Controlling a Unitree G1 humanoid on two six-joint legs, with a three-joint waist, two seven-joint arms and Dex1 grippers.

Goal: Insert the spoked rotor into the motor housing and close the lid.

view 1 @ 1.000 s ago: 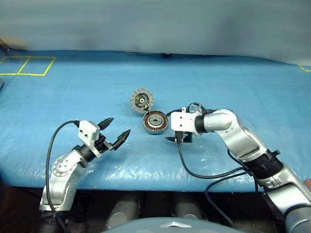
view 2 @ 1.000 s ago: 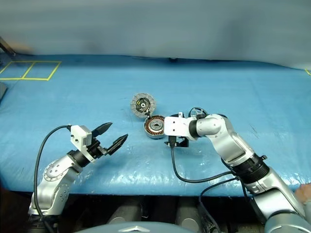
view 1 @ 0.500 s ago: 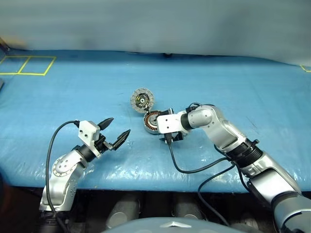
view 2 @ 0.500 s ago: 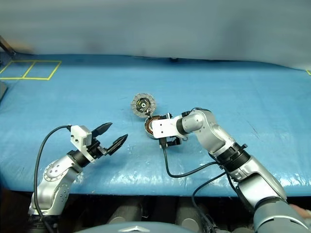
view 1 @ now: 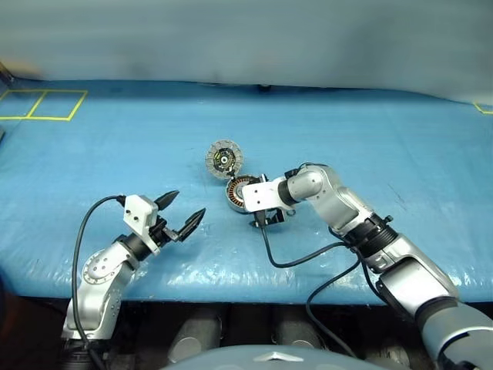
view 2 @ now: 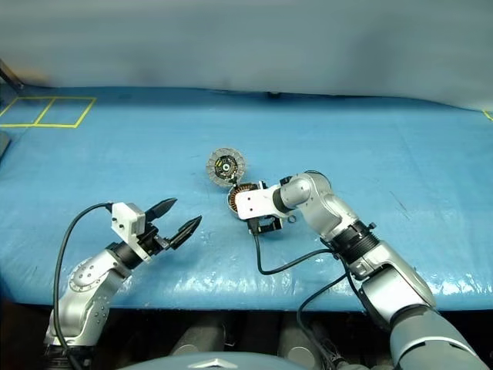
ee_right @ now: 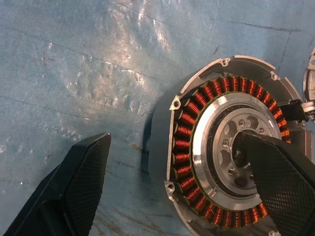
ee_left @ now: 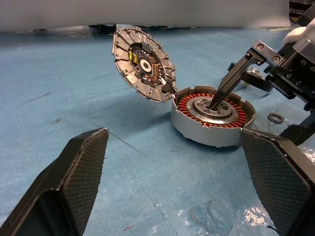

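The right gripper (view 1: 266, 218) has its jaws apart, one tip in the housing (ee_left: 212, 117) hub, the other outside its wall. The lid (ee_left: 143, 63) stands tilted open beyond. The left gripper (view 1: 183, 214), jaws apart, hangs well short.

A blue sheet (view 1: 400, 146) bears yellow tape squares (view 1: 42, 104).

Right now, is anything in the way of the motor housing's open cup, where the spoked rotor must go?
Yes. One finger of the open right gripper reaches down into the motor housing, its tip at the silver hub. The lid stands tilted open beside the cup, clear of its opening.
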